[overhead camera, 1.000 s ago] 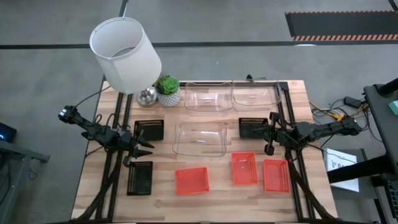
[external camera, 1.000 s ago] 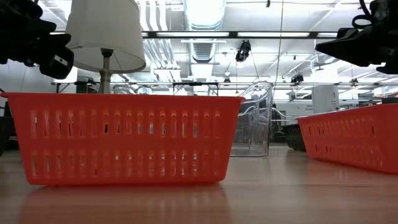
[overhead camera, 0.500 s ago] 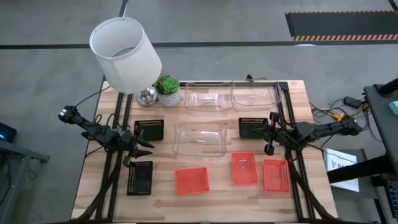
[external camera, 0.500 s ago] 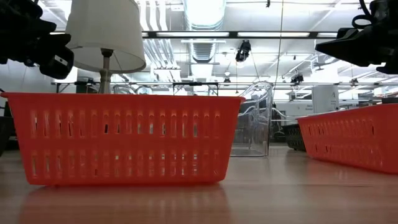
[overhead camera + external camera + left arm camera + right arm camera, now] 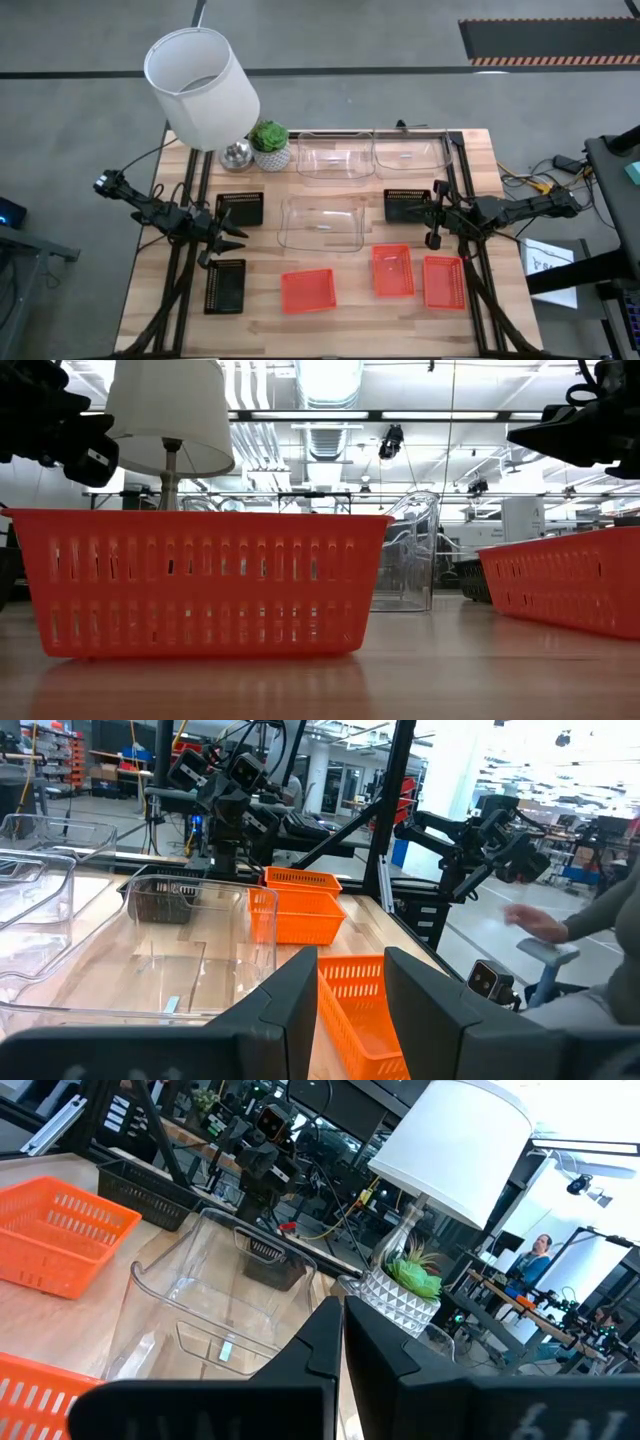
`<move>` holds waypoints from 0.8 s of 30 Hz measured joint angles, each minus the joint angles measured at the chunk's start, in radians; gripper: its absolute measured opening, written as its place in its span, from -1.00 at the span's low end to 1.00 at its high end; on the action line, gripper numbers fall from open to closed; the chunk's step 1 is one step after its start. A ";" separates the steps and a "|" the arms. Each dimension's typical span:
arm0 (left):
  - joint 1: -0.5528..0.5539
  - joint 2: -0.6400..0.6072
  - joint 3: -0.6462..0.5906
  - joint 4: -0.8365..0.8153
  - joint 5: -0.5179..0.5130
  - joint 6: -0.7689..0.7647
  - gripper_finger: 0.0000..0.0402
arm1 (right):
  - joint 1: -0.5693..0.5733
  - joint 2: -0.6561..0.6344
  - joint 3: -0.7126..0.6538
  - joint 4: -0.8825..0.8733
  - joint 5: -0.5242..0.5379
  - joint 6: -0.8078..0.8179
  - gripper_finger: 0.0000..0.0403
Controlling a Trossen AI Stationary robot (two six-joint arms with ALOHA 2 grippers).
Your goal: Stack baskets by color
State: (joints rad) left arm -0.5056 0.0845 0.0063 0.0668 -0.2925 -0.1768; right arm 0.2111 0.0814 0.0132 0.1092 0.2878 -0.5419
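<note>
**Baskets unstacked, both grippers empty**

Nine baskets lay separately on the table. The left gripper hovered between two black baskets, one at its 12 o'clock, one at 6; its fingers stood partly apart, holding nothing. The right gripper was closed and empty, the third black basket just at its 10 o'clock. Red baskets lay along the near edge, clear ones mid-table and beyond.
</note>
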 joint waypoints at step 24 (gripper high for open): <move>0.001 0.000 0.000 0.560 -0.028 0.228 -0.49 | 0.000 0.000 0.000 0.005 -0.007 0.266 -0.96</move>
State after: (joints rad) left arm -0.5049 0.0845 0.0059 0.6266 -0.3210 0.0509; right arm 0.2111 0.0814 0.0135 0.1146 0.2805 -0.2762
